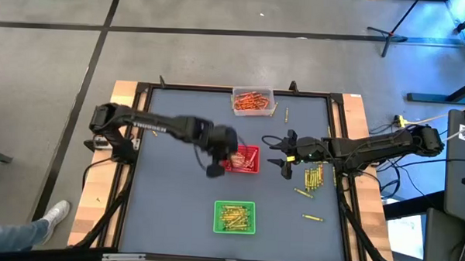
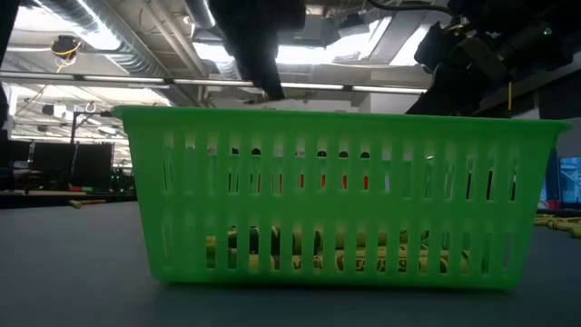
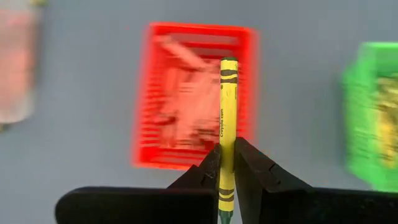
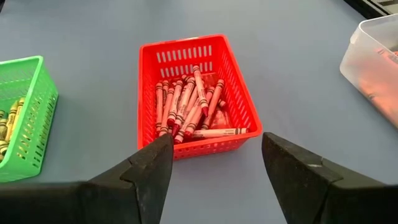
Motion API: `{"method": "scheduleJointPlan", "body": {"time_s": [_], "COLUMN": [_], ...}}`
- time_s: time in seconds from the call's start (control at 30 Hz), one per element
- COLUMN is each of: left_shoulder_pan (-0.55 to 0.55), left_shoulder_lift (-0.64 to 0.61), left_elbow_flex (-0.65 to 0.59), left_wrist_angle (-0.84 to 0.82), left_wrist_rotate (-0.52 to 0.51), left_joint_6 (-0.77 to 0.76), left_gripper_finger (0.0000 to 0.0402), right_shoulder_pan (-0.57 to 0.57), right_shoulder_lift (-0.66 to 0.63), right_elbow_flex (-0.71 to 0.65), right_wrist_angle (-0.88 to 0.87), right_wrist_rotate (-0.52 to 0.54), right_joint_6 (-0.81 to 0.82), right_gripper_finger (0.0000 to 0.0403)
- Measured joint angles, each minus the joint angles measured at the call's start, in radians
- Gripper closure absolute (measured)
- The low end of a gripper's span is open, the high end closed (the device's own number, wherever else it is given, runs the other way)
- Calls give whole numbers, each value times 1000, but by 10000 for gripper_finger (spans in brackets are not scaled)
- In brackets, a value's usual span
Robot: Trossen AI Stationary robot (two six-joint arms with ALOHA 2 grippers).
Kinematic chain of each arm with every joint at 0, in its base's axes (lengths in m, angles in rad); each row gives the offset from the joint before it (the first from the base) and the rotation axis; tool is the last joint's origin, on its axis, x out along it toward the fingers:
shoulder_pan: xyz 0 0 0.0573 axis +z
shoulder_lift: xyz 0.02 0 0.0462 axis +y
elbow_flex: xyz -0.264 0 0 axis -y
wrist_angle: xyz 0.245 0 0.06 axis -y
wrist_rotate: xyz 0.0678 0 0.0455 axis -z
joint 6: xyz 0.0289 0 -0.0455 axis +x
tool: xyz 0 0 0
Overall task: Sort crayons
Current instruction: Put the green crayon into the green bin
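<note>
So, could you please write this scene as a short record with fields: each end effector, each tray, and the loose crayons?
left end effector: shut on a yellow-green crayon, above the red tray
right end effector: open, empty, beside the red tray
red tray: holds red crayons
green tray: holds yellow-green crayons
clear tray: holds orange crayons
loose crayons: yellow-green, on the table near the right arm

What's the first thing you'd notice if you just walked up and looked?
Probably the yellow-green crayon pinched upright in the left end effector, hovering above the red tray of red crayons in the table's middle. Next, the green tray of yellow-green crayons nearer the front edge, and the right end effector open beside the red tray.
</note>
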Motion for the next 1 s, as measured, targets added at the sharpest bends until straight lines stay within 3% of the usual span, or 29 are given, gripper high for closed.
{"method": "scheduleJointPlan", "body": {"time_s": [0.23, 0.47, 1.0], "left_shoulder_pan": [-206, -339, -381], "left_shoulder_lift": [3, 5, 5], "left_elbow_flex": [0, -61, -307], "left_wrist_angle": [105, 292, 654], "left_wrist_rotate": [-1, -7, 18], "left_joint_6": [-76, -93, -101], "left_gripper_finger": [387, 387, 387], "right_shoulder_pan": [0, 0, 0], "right_shoulder_lift": [0, 0, 0], "right_elbow_flex": [0, 0, 0], "right_wrist_angle": [1, 0, 0], "right_wrist_rotate": [0, 0, 0], "right_joint_6": [-22, -22, -45], "right_gripper_finger": [160, 160, 160]}}
